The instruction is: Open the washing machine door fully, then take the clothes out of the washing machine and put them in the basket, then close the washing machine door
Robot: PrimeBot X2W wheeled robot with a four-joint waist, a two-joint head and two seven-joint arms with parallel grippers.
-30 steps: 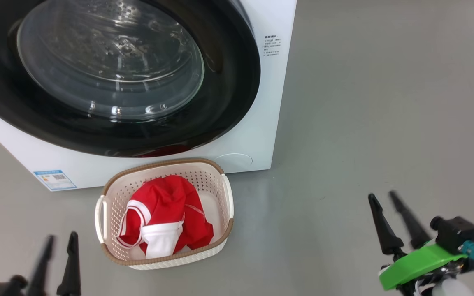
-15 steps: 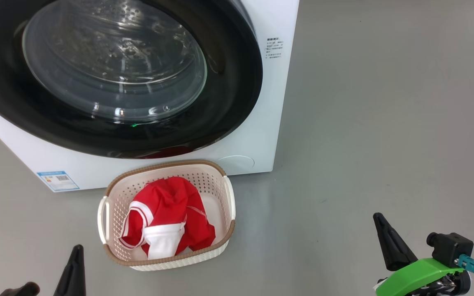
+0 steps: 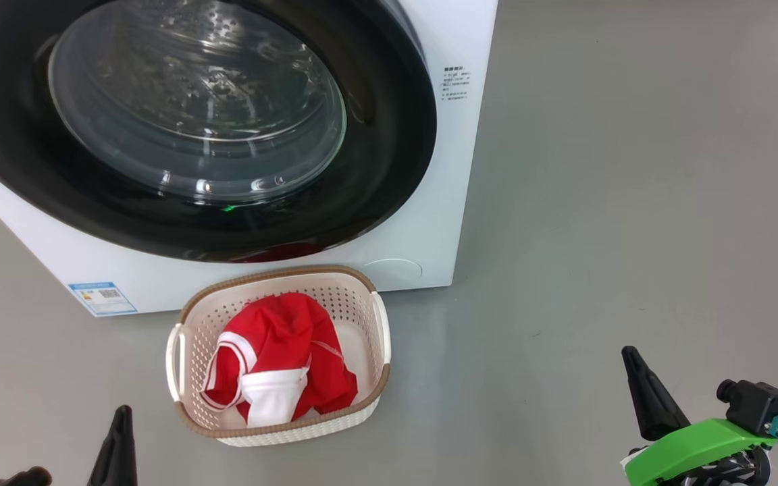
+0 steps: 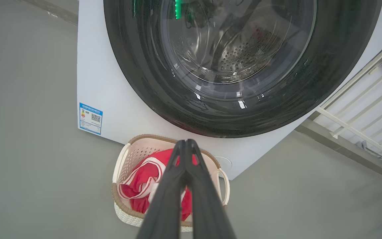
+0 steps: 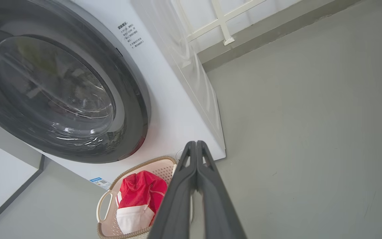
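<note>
So here's what changed for you in the last second. Both arms have dropped back toward the bottom of the head view, and the fingers have come together. A second ago your right gripper [image 5: 196, 143] had its two long dark fingers clearly apart. Now the right wrist view shows them pressed tip to tip with nothing between them. Same story for your left gripper [image 4: 186, 142]: pads touching, empty. The machine and basket also slid a bit to the right in the head view, but that's your camera moving, not the things.

What that means, I'd say, is that you're backing off from a finished job. The large round door with the glossy black rim [image 3: 389, 155] looks to sit flat against the front of the big white front-loading washing machine [image 3: 439, 223], with no gap that I can make out. Through the bulging clear glass [image 3: 200, 101] you get perforated steel drum and a lot of reflections. I see no garment in there, though glare hides part of it.

The bright red clothes with white trim [image 3: 281, 344] are bunched in the small cream perforated basket with the brown woven-look rim [image 3: 308, 432]. It stands on the grey floor [image 3: 598, 202] just in front of the machine, below the door. A white panel lies on top toward your side, and nothing hangs over the rim. The red glint low on the door rim is probably their reflection
</note>
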